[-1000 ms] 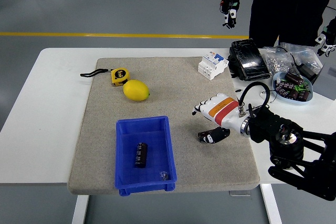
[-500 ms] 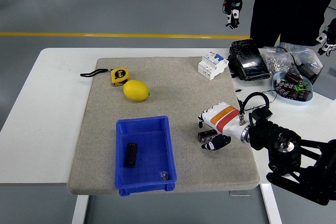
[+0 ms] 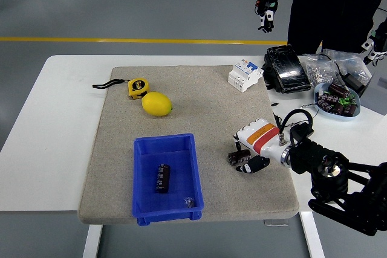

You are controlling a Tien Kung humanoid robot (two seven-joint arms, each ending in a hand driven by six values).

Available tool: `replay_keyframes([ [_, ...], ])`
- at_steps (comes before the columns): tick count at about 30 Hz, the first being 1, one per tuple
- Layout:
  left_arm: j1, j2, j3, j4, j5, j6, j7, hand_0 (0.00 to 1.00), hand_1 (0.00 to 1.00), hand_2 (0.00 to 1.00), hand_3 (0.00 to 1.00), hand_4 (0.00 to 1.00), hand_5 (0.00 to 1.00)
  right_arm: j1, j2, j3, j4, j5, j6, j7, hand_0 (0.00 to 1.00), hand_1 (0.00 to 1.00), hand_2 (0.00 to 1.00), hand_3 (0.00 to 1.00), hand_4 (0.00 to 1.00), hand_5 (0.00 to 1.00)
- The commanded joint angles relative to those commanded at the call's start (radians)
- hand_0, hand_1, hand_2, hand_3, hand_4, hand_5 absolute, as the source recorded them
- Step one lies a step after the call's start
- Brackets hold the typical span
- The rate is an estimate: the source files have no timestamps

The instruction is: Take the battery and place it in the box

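Observation:
The battery (image 3: 162,178), a dark cylinder, lies inside the blue box (image 3: 143,150) at the front of the grey mat. My right hand (image 3: 245,159) hangs low over the mat to the right of the box, well apart from it. Its fingers (image 3: 237,156) are curled down close to the thumb around another battery. My left arm is out of view.
A lemon (image 3: 157,104) and a yellow tape measure (image 3: 137,87) lie behind the box. A white circuit breaker (image 3: 245,75), a black pack (image 3: 286,69) and a bowl of batteries (image 3: 336,102) sit at the back right. A person stands at the far right with a gloved hand (image 3: 264,13) hanging.
My right hand has drawn back to the right and its fingers have curled in. The battery rolled left and then back inside the box.

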Motion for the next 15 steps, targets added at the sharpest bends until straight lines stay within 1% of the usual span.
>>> replay_keyframes([
  [1, -0.001, 0.0, 0.0, 0.0, 0.0, 0.0, 0.0, 0.646, 0.641, 0.649, 0.578, 0.626, 0.573, 0.001, -0.001, 0.001, -0.001, 0.0, -0.003, 0.002, 0.302, 0.434, 0.556, 0.497, 0.863, 0.439],
  [2, -0.002, 0.0, 0.001, 0.0, -0.001, 0.001, -0.001, 0.645, 0.643, 0.652, 0.578, 0.626, 0.575, 0.001, -0.002, 0.002, -0.002, 0.001, -0.008, 0.003, 0.264, 0.403, 0.502, 0.482, 0.831, 0.418],
  [7, -0.005, -0.001, 0.002, 0.0, -0.002, 0.001, -0.002, 0.645, 0.643, 0.652, 0.578, 0.626, 0.575, 0.001, -0.004, 0.005, -0.01, 0.004, -0.024, 0.011, 0.264, 0.403, 0.502, 0.482, 0.831, 0.418],
  [8, -0.006, -0.001, 0.003, 0.0, -0.002, 0.001, -0.002, 0.645, 0.644, 0.652, 0.577, 0.625, 0.575, 0.001, -0.004, 0.004, -0.012, 0.005, -0.025, 0.012, 0.231, 0.387, 0.479, 0.472, 0.818, 0.421],
  [13, -0.008, -0.002, 0.007, 0.0, -0.009, 0.003, -0.004, 0.645, 0.644, 0.652, 0.577, 0.625, 0.575, -0.003, -0.007, 0.0, -0.017, 0.013, -0.027, 0.015, 0.231, 0.387, 0.479, 0.472, 0.818, 0.421],
  [14, -0.008, -0.003, 0.006, 0.0, -0.008, 0.003, -0.004, 0.645, 0.644, 0.652, 0.577, 0.624, 0.576, -0.004, -0.007, 0.0, -0.016, 0.014, -0.029, 0.016, 0.222, 0.381, 0.468, 0.468, 0.796, 0.41],
  [15, -0.008, -0.003, 0.006, 0.0, -0.007, 0.002, -0.004, 0.645, 0.644, 0.652, 0.577, 0.624, 0.576, -0.004, -0.006, 0.0, -0.015, 0.016, -0.031, 0.016, 0.222, 0.381, 0.468, 0.468, 0.796, 0.41],
])
